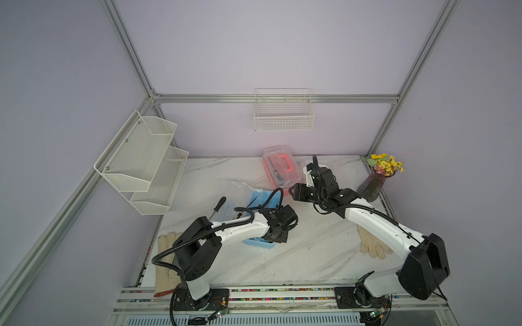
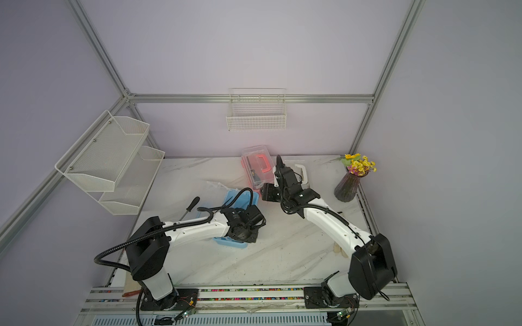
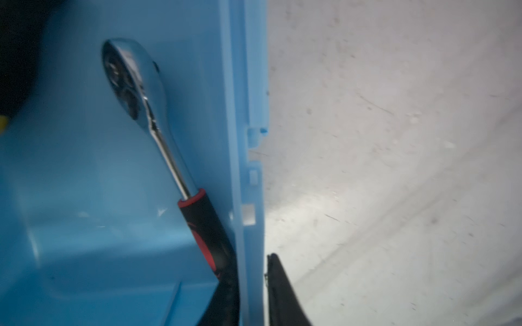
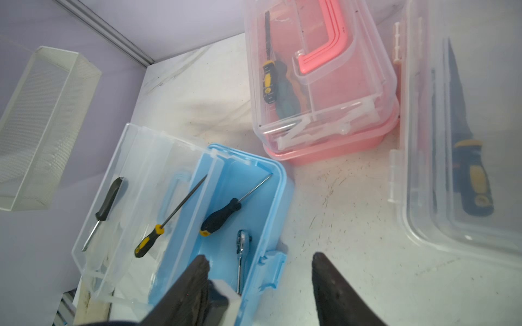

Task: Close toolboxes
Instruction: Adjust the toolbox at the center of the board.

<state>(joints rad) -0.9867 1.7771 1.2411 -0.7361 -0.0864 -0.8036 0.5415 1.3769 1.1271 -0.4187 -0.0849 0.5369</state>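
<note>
The blue toolbox (image 1: 255,203) (image 4: 240,180) lies open, its clear lid (image 4: 135,175) swung back. Inside it lie a ratchet wrench (image 3: 132,84) and a screwdriver (image 4: 220,217). My left gripper (image 3: 251,262) (image 1: 278,240) straddles the box's right wall, one finger inside and one outside. A thin gap shows at the outer finger. My right gripper (image 4: 260,255) (image 1: 293,192) hovers open over the blue latch with nothing between its fingers. The pink toolbox (image 4: 324,93) (image 1: 279,169) and the white toolbox (image 4: 466,141) (image 2: 302,172) stand behind with lids down.
A black screwdriver (image 1: 219,204) rests on the open lid. A vase of flowers (image 1: 372,186) stands at the right edge. Gloves (image 1: 372,242) (image 1: 166,254) lie on both sides. A mesh shelf (image 1: 144,161) and a wire basket (image 1: 284,113) hang on the walls.
</note>
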